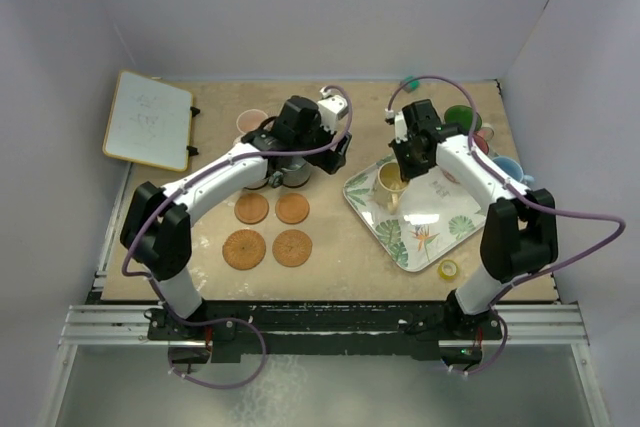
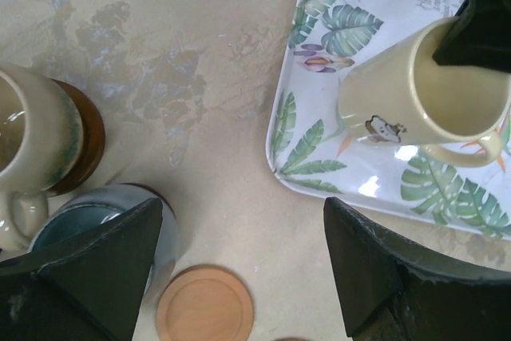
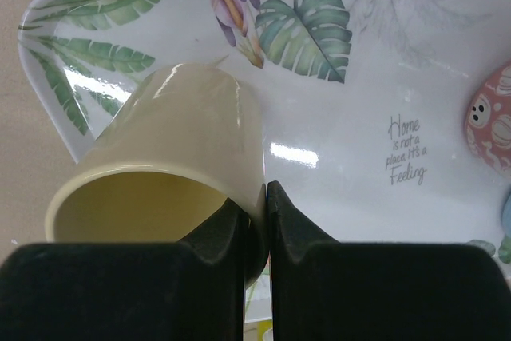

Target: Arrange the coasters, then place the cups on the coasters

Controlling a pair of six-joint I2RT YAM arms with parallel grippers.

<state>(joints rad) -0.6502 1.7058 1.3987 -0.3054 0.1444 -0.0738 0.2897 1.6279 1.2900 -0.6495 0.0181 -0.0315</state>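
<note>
Left arm and right arm: white link shells, black joint blocks, black bases on the silver rail. One purple cable per arm, looping out from the rail end. Left gripper, right gripper: matte black wedge-shaped fingers, left pair lightly scuffed.

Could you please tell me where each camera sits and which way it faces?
Top external: above and behind the bases, looking down on the beige table; left arm and right arm show.
Left wrist: on the left arm, facing down at a thin round tan coaster; its open jaws show below.
Right wrist: low over the leaf-patterned rectangular tray; its jaws pinch the pale yellow ceramic mug's wall.
Both wrist views share that mug and tray.
</note>
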